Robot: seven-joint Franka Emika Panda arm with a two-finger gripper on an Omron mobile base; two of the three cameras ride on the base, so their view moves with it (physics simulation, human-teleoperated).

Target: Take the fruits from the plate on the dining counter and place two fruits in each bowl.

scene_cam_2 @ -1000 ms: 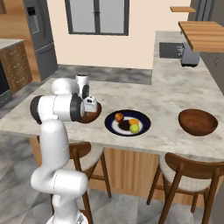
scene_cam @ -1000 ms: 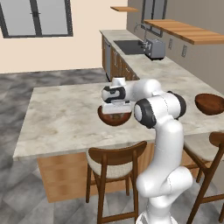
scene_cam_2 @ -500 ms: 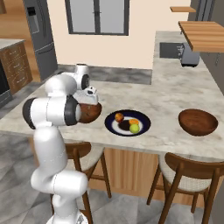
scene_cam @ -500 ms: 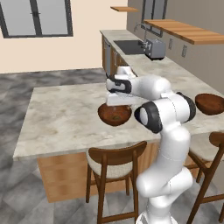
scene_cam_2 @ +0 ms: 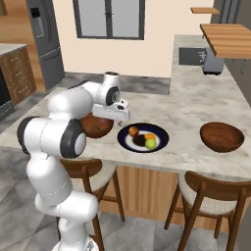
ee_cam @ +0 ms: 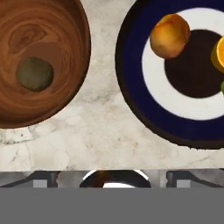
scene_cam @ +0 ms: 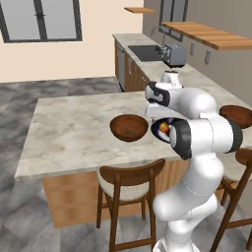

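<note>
Near bowl: You had one dark brownish-green fruit (ee_cam: 35,74) lying in the near bowl (ee_cam: 65,26), the one just beside the plate; one more fruit was owed here.
Plate: The plate (scene_cam_2: 162,140) sat on the dining counter (scene_cam: 69,133) between the two bowls, close to the near one and apart from it, with a strip of bare marble between their rims in the hand view.
Fruits left: Three fruits were on the plate in the right base view: a red one (scene_cam_2: 133,131), an orange one (scene_cam_2: 150,137) and a yellow-green one (scene_cam_2: 151,144), set close together.
Far bowl: The far bowl (scene_cam_2: 221,136) stood well apart from the plate, toward the end of the counter; no fruit could be made out in it.
Gripper: Your gripper (scene_cam_2: 117,115) hung over the gap between near bowl and plate, jaws spread wide and holding nothing.
Progress: By this showing, roughly a quarter of the task was done: one fruit placed, three to move.
Remaining: One fruit for the near bowl and two for the far bowl, judging from how things lay.
</note>
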